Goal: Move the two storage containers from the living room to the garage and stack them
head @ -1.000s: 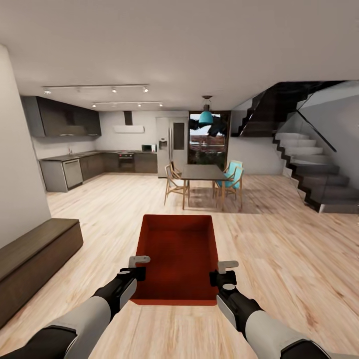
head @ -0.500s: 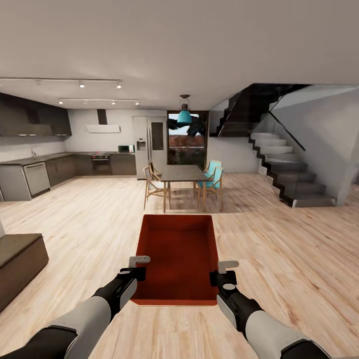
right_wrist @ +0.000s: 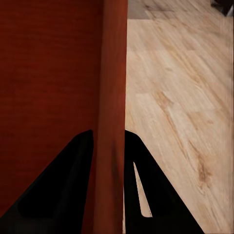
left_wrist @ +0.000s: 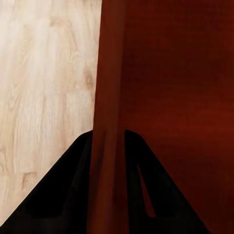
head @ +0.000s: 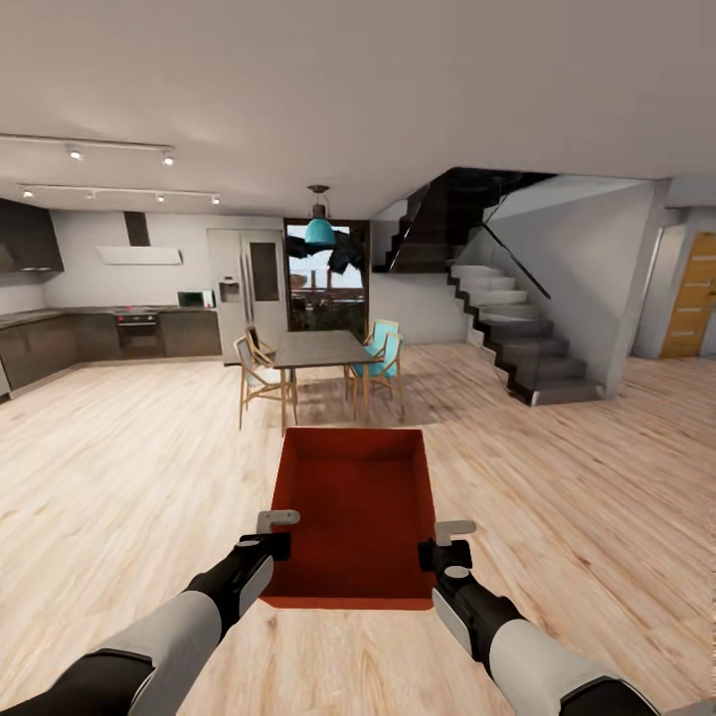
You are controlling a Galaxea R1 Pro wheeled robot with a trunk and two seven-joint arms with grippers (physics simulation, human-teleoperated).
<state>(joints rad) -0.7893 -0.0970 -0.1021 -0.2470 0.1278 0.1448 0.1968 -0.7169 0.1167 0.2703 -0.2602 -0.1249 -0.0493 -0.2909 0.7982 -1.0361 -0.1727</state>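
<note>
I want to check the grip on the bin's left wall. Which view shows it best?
Left wrist view: the left gripper straddles the storage container wall up close. Head view shows the whole container and gripper; right wrist view shows the opposite wall.

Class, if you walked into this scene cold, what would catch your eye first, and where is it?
A red-orange storage container held low at centre, the left claw and right claw pinching its side walls. Beyond it stand a dining table with teal chairs, and a dark staircase at right.

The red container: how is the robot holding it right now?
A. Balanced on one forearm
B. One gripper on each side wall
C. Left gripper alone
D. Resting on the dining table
B: the left gripper and right gripper each clamp a side wall of the red container.
</note>
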